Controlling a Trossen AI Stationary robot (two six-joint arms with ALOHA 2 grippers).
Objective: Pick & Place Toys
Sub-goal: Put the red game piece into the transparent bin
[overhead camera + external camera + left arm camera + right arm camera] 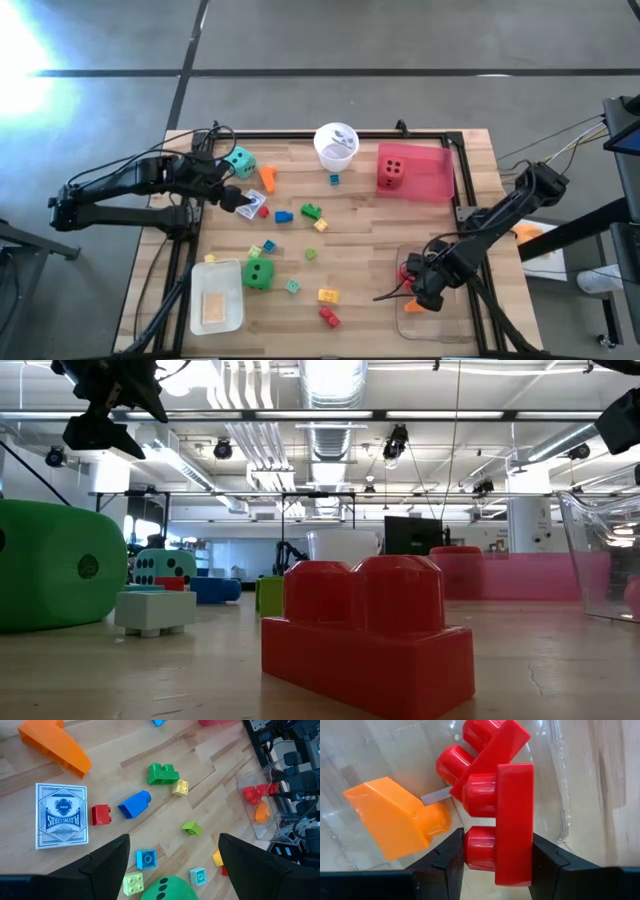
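Note:
Toys lie scattered on the wooden table: an orange brick (55, 745), a playing card (61, 815), and red (101, 814), blue (135, 804) and green (162, 773) bricks. My left gripper (243, 200) hangs open above them at the table's left, touching nothing. My right gripper (412, 278) is at the near right, over the clear tray (445, 322), shut on a red brick (512, 820). In the tray lie an orange brick (395, 820) and another red brick (487, 747). My right gripper pinches the red brick between its two fingers, one on a stud (479, 849) and the other on the flat underside opposite (529, 847). The fingers point down from above. The brick stands on edge, studs sideways, over the tray's other red brick; whether it touches that brick I cannot tell.
A white cup (335, 143) and a pink tray (430, 180) with a red die (391, 173) stand at the far side. A teal die (240, 162) sits far left. A green die (258, 273) lies beside the white tray (217, 300) near left. Red (328, 317) and yellow (328, 295) bricks lie near the front.

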